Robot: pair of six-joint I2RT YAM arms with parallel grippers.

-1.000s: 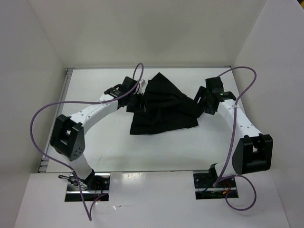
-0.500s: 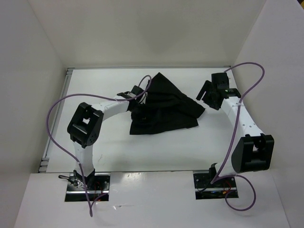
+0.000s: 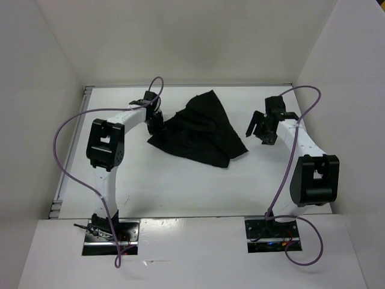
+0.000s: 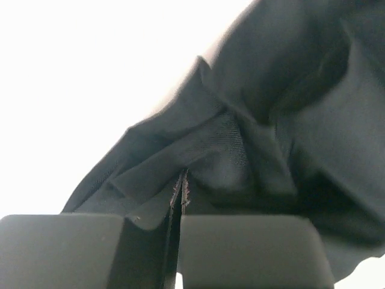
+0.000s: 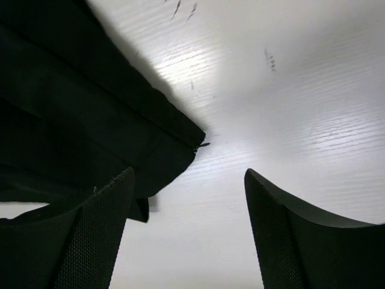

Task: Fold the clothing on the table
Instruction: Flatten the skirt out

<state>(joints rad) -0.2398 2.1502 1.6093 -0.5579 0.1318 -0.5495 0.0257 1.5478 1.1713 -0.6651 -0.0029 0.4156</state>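
Top external view: the soft black creased fabric garment lies crumpled on the far middle of the flat white rectangular tabletop. The black two-finger left gripper is at the garment's left edge, and the black two-finger right gripper is just beside its right corner, apart from it. Left wrist view: the left gripper is clamped on a gathered fold of the garment's edge, jaws pressed together with cloth pinched between them. Right wrist view: the right gripper stands wide and holds nothing, above bare tabletop, with the garment's hemmed corner near one finger.
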